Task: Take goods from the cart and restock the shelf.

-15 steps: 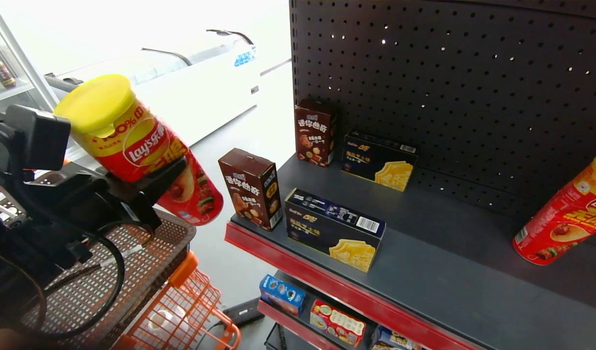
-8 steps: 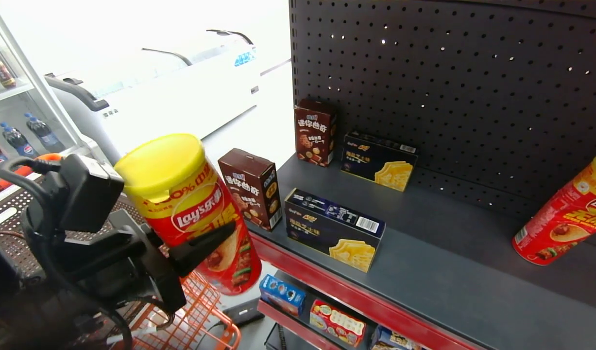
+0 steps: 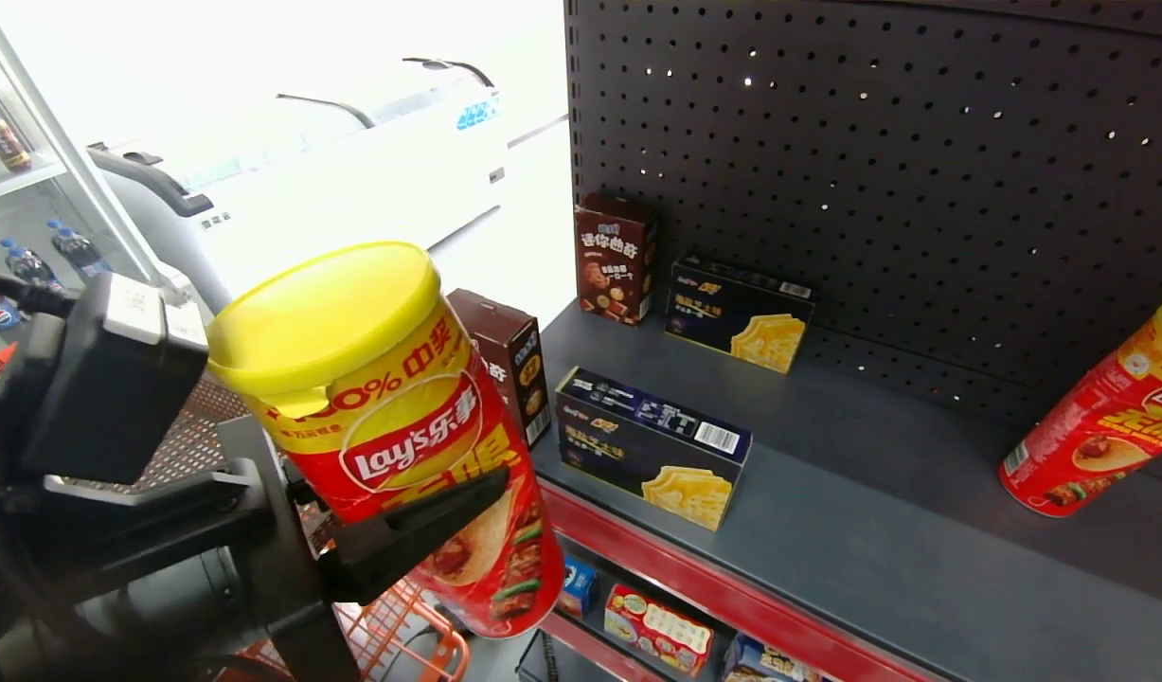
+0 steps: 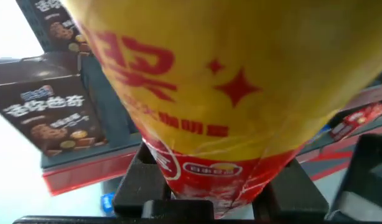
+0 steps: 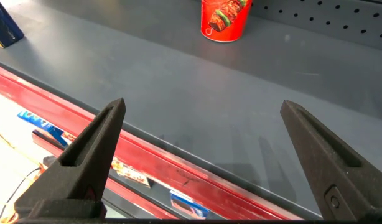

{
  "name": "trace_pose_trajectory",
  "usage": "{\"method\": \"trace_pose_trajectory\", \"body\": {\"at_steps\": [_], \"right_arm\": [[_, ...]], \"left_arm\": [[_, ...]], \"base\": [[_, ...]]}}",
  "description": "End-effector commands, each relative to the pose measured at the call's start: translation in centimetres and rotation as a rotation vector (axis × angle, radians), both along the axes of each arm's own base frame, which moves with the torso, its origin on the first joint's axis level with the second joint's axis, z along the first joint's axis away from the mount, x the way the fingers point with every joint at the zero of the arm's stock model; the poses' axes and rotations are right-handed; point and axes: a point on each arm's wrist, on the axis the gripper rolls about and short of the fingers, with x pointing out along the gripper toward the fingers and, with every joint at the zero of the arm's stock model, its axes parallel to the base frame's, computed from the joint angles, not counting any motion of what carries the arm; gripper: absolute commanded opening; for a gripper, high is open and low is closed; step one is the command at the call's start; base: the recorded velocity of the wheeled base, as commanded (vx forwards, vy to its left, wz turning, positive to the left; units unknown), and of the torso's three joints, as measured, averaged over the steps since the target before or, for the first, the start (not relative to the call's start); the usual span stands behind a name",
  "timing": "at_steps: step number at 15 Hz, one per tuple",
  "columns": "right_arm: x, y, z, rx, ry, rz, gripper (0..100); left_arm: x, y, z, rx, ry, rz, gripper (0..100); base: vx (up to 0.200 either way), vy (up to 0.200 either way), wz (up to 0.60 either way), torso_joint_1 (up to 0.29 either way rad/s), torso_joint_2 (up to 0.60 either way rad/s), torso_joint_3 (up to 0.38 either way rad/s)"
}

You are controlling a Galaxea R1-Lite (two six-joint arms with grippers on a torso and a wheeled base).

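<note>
Carrying step, it seems: left gripper [image 3: 353, 516] pinches the yellow-lidded chips canister [image 3: 391, 417] at eight o'clock, which probably needs swinging toward three o'clock onto the bare shelf [image 3: 874, 549].

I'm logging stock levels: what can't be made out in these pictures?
Cart contents: head view, left arm and chip can cover most of the cart.
Front brown box: head view, half hidden behind the chip can.
Second can: head view, top cut by the right edge.
Lower-shelf goods: head view, partly under the shelf lip.
</note>
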Motion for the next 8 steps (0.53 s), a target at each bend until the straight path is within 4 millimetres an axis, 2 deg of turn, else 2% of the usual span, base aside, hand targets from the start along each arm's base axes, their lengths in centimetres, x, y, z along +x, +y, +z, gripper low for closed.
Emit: {"method": "trace_pose_trajectory", "body": {"at_steps": [1, 4, 8], "right_arm": [[0.0, 0.0, 0.0, 0.000, 0.003, 0.000, 100], [0.0, 0.0, 0.0, 0.000, 0.001, 0.000, 100], [0.0, 0.0, 0.0, -0.003, 0.003, 0.004, 100]], "left_arm": [[-0.2, -0.6, 0.5, -0.029, 0.007, -0.029, 0], [-1.7, -1.7, 1.1, -0.075, 0.035, -0.132, 0], [-1.4, -2.2, 1.9, -0.084, 0.027, -0.137, 0]], "base": [[0.000, 0.000, 0.00, 0.000, 0.00, 0.000], [0.000, 0.000, 0.00, 0.000, 0.00, 0.000], [0.000, 0.000, 0.00, 0.000, 0.00, 0.000]]}}
